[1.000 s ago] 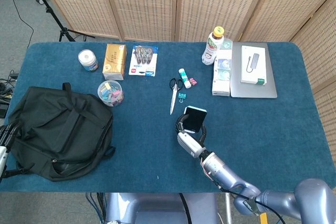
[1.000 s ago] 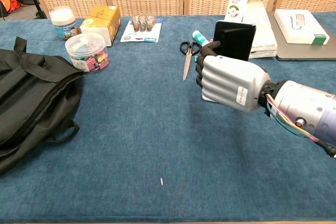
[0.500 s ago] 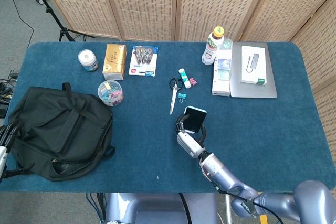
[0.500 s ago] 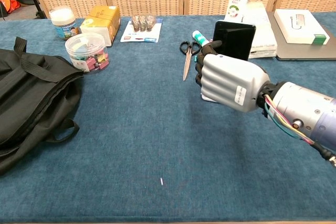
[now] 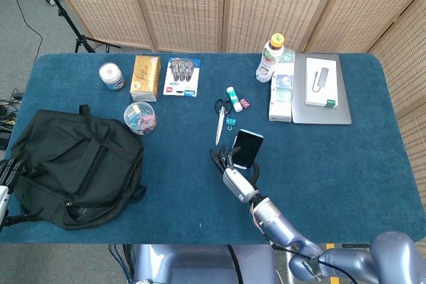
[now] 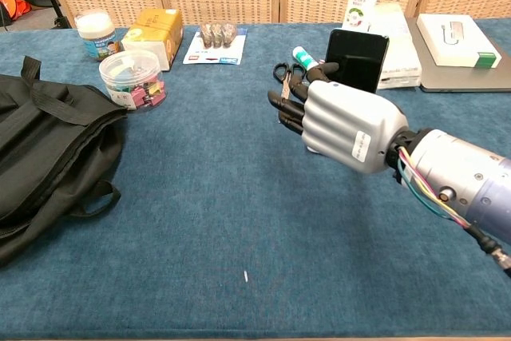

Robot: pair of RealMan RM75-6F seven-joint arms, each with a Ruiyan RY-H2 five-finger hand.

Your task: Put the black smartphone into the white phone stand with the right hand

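The flat black smartphone (image 6: 356, 60) stands tilted upright just behind the right hand (image 6: 339, 124). Its dark fingers (image 6: 286, 109) spread apart to the phone's left, gripping nothing.

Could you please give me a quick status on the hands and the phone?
Right hand open, fingers spread, just left of black smartphone. Phone upright; stand hidden behind hand. Left hand beside the black bag. Scissors lie beyond.
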